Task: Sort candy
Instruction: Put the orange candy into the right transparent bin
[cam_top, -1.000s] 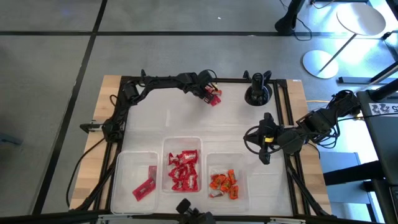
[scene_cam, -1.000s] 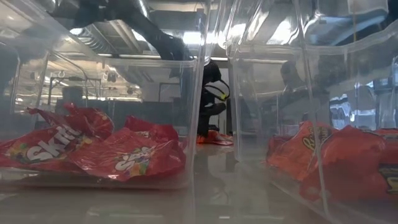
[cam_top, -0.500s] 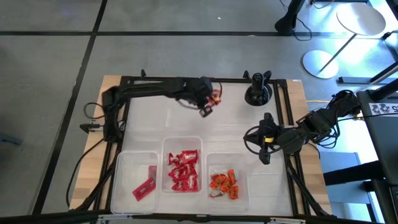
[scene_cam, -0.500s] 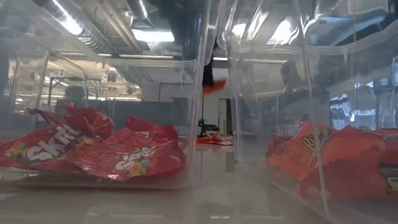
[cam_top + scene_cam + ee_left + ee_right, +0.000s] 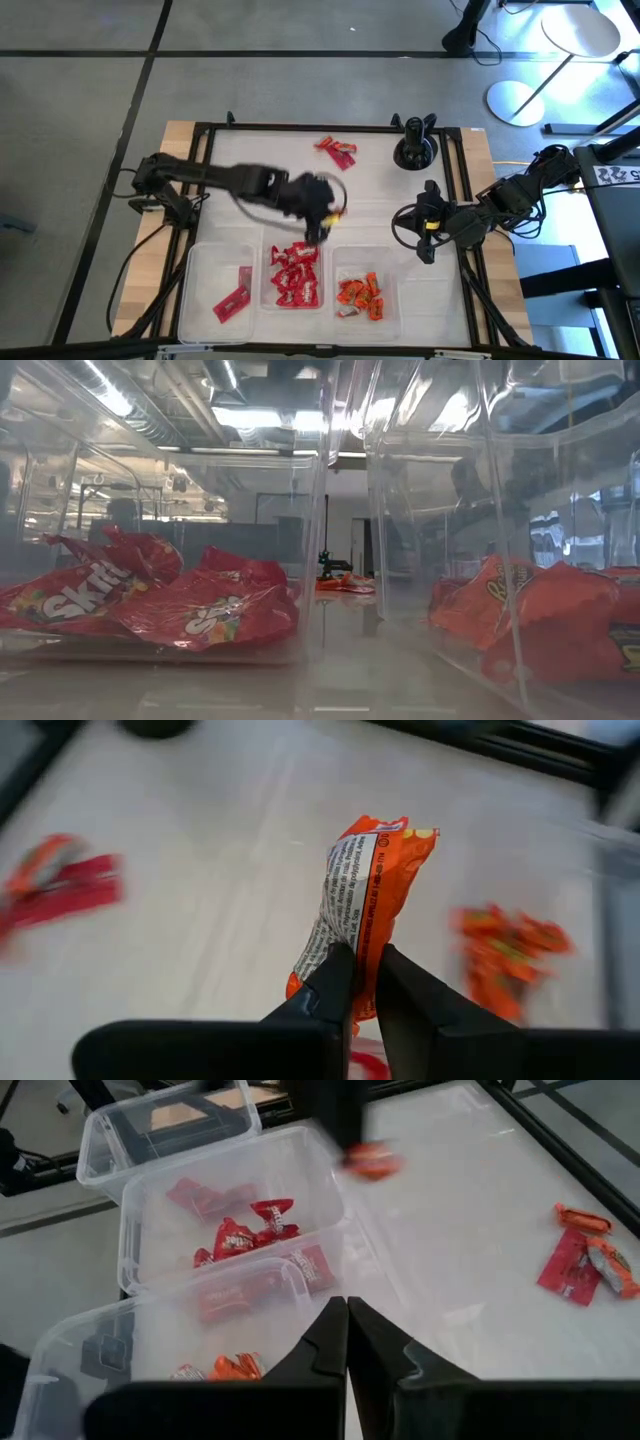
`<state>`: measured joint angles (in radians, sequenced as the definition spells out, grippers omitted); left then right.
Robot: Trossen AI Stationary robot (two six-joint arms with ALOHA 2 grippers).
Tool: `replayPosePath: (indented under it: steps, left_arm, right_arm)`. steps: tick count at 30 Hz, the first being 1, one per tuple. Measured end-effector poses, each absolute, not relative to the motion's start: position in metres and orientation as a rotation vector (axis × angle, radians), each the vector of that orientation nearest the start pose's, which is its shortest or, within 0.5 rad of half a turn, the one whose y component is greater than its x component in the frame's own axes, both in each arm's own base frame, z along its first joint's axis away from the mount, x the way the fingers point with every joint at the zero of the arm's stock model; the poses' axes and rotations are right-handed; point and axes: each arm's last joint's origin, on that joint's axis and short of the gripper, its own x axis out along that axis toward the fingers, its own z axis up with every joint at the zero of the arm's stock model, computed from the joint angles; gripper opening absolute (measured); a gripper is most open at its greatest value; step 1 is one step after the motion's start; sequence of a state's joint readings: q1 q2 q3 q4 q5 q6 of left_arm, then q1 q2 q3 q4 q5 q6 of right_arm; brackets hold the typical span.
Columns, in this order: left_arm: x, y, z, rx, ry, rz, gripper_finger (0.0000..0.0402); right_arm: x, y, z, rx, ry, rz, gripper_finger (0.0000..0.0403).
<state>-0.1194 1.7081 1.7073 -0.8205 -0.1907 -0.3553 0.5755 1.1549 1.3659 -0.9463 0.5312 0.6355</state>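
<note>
Between the far pile and the row of clear bins, the left gripper [image 5: 358,982] hangs above the white table [image 5: 400,190], its two fingers pinched almost together on the lower end of an orange candy packet [image 5: 368,890]. The packet is a thin foil wrapper, orange with a white printed panel and a crimped top edge; it stands upright above the fingers and droops a little, which suggests a light, limp, slippery item. Judged from this, the best hold is across the flat face near one sealed end, as here, since the crimp gives the pads something to bite on and a light squeeze should not harm the contents. Seen from above, the left gripper [image 5: 322,205] sits just short of the middle bin [image 5: 293,228], which holds red packets [image 5: 294,272]; the right-hand bin [image 5: 389,290] holds orange pieces [image 5: 359,292] matching the held one, and the left-hand bin [image 5: 200,290] holds two flat red packets [image 5: 232,300]. A few unsorted candies [image 5: 336,151] lie near the far edge of the table. The right gripper [image 5: 346,1342] waits at the table's right side with its fingers closed and nothing between them.
</note>
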Motion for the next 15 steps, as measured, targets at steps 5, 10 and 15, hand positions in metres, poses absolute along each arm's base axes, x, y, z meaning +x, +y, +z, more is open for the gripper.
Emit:
replayPosePath:
  steps: [5,10,15]
  left_arm:
    - [0.360,-0.088,0.358,-0.161,0.734,0.119,0.0031]
    - [0.356,-0.130,0.362,-0.132,0.631,0.082,0.0031]
    - [0.362,-0.170,0.353,-0.118,0.554,-0.020,0.0031]
  right_arm:
    - [0.183,0.101,0.393,0.243,0.604,-0.159,0.0007]
    - [0.184,0.100,0.393,0.274,0.569,-0.224,0.0007]
    - [0.184,0.099,0.393,0.368,0.546,-0.276,0.0007]
